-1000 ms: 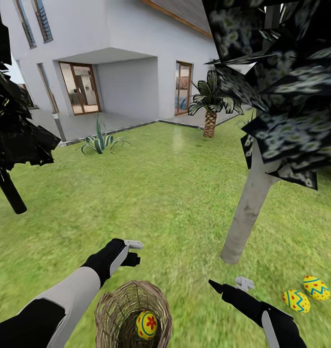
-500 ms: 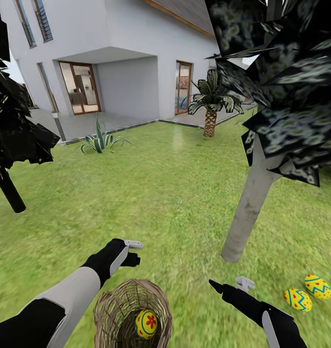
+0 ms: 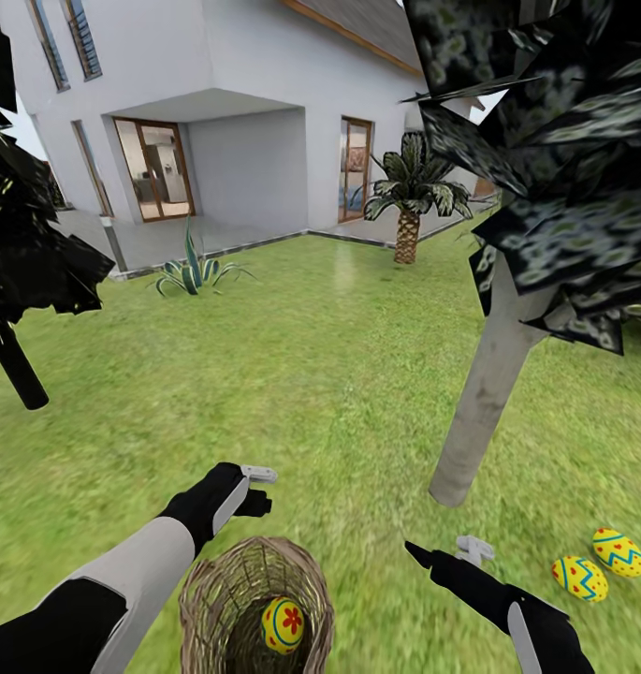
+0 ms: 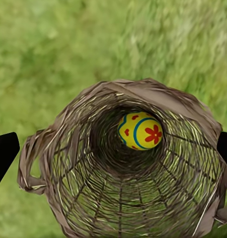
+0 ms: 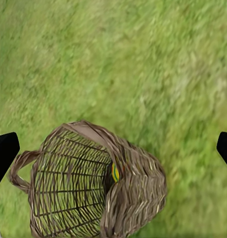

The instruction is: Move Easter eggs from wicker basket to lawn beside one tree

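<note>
My left gripper (image 3: 256,489) hangs wide open and empty just above the basket (image 3: 219,590). One flower egg (image 3: 283,625) sits deep in the scratchy brown weave. I should reach straight down, slowly. Two smooth eggs (image 3: 601,565) lie right, near the pale tree (image 3: 484,393).

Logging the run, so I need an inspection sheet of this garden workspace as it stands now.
Surface: lawn, mottled green grass.
Job's things: flower egg inside wicker basket; two zigzag eggs on grass beside grey-trunk tree.
Clutter: nothing seen.
Grippers: left gripper open above basket, empty; right gripper open, empty.
Cables: nothing seen.
Surroundings: white house, palm, black-trunk tree.
</note>
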Robot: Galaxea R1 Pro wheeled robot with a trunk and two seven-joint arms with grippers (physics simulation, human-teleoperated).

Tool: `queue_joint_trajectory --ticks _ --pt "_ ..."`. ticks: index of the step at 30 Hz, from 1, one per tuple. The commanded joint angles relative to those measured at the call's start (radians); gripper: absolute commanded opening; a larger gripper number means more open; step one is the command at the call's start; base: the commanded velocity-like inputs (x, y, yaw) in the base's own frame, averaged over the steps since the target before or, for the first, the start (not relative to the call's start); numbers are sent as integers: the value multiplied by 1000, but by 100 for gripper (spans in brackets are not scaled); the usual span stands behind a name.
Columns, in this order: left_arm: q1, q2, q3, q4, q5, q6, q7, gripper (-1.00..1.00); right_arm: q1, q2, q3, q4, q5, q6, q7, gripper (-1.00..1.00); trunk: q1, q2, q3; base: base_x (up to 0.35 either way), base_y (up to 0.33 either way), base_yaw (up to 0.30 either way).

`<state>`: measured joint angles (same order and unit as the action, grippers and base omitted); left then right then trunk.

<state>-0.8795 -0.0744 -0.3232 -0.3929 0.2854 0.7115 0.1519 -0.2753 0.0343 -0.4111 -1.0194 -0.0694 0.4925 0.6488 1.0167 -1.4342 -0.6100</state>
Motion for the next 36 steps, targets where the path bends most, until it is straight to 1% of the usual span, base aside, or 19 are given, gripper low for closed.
queue_joint_trajectory --ticks 1,26,28,31,32,33,35,36 --pt "-1 1 -8 -1 11 4 8 100 -1 1 -3 -1 -7 9 2 100 4 -8 -4 0 0 0" --pt "0 1 -10 -1 10 2 8 100 -1 0 -6 -6 -7 8 8 100 100 -183 -83 0 0 0" --pt "0 1 -10 -1 9 1 8 100 0 0 -7 -21 -7 7 20 100 107 -197 -89 0 0 0" --pt "0 1 -10 -1 9 1 8 100 4 1 -9 -74 -8 3 62 100 119 -218 -98 0 0 0" --pt "0 1 -10 -1 9 1 8 100 7 1 -10 -112 -8 4 86 100 123 -225 -101 0 0 0" --pt "0 0 -10 -1 9 1 8 100 8 2 -11 -131 -9 4 95 100 127 -232 -104 0 0 0" --pt "0 0 -10 -1 9 0 9 100 10 1 -11 -180 -24 6 116 100 134 -246 -111 0 0 0" --pt "0 0 -10 -1 9 0 9 100 15 0 -13 -206 -46 7 124 100 138 -253 -114 0 0 0"
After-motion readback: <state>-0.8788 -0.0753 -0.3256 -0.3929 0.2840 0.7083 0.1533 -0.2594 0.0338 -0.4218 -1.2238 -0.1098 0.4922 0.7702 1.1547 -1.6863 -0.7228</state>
